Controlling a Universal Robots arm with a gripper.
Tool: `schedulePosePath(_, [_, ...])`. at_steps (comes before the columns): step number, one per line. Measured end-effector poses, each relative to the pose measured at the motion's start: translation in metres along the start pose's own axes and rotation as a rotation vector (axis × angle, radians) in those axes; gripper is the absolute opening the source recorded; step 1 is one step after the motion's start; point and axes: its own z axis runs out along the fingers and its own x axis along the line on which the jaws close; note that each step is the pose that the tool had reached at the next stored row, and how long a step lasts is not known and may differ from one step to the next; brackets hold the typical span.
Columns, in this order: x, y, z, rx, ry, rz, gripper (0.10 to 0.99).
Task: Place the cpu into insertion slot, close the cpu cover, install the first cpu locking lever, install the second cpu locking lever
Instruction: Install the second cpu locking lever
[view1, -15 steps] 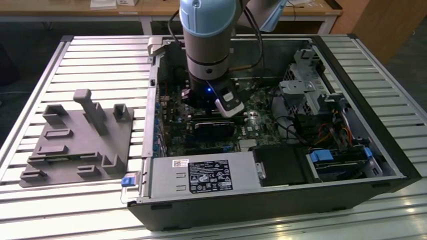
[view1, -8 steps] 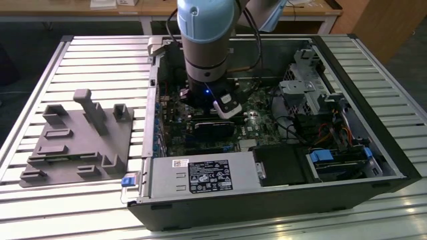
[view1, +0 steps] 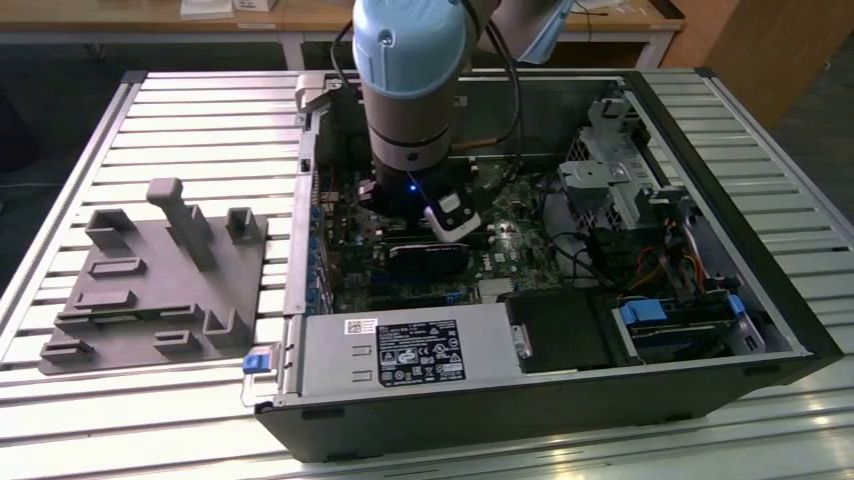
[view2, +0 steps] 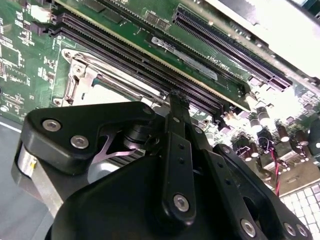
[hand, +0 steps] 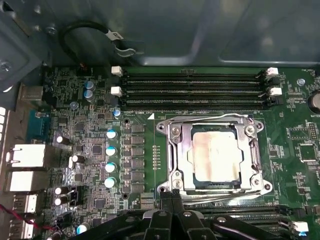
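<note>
Slatted metal tabletop (view1: 747, 130) carried everything you were working with: an opened computer case (view1: 694, 300) lying on its side, and beside it, toward the exterior view's left, a grey fixture tray (view1: 147, 290) with upright posts, presumably there to park parts within the arm's reach. Your arm (view1: 407, 90) reached straight down into the case, which put the wrist cameras squarely over the green circuit board (hand: 80, 145).

In the first wrist view the cpu (hand: 216, 152) sat flat in the insertion slot (hand: 176, 186), its pale metal top showing through the window of the cpu cover (hand: 187, 150). That frame lay down over the chip, not tilted up, so seating and closing looked done. Wire levers (hand: 210, 118) ran along the socket's edges; whether each was hooked under its catch I could not tell.

Your gripper (hand: 171, 196) hung just beside the socket's near edge, by the corner, with its jaws together and nothing between them. In the second wrist view the joined fingertips (view2: 176, 97) pointed at the socket's rim next to the long black memory slots (view2: 150, 55), a pose suited to pushing a thin lever, not grasping one.
</note>
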Motion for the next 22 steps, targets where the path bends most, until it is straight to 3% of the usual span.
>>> schedulePosePath(7, [0.0006, -0.0008, 0.0027, -0.012, 0.0006, 0.001, 0.106])
schedulePosePath(12, [0.0009, -0.0013, 0.0049, -0.027, 0.0005, 0.001, 0.106])
schedulePosePath(22, [0.0025, -0.002, 0.007, -0.028, 0.0008, 0.001, 0.106])
